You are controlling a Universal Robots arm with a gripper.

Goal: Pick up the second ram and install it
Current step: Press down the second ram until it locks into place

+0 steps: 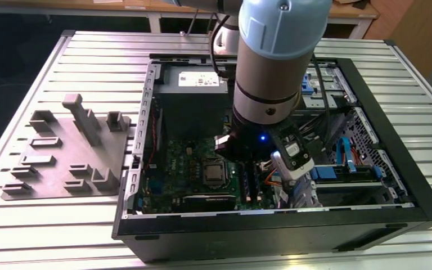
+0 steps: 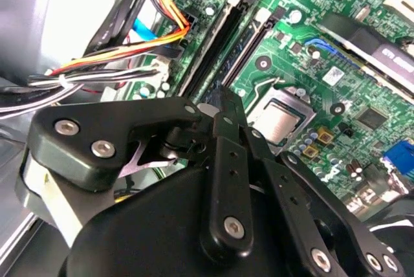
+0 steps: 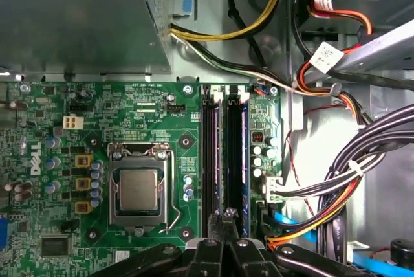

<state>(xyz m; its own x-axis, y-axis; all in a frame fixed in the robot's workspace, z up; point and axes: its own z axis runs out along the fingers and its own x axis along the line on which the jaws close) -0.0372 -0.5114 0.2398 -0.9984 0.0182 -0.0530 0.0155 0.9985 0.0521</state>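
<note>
Black gripper low over motherboard, fingers pressed together above the memory slots, right of the CPU socket

Layout: open computer case on slatted table, fixture plate beside it.

The fixture plate lies on the table at the exterior view's left of the case. The motherboard lies flat inside the case. In the first wrist view, the processor socket sits beside two parallel memory slots; cable bundles run on the slots' far side. The gripper hangs directly over the slots.
</note>
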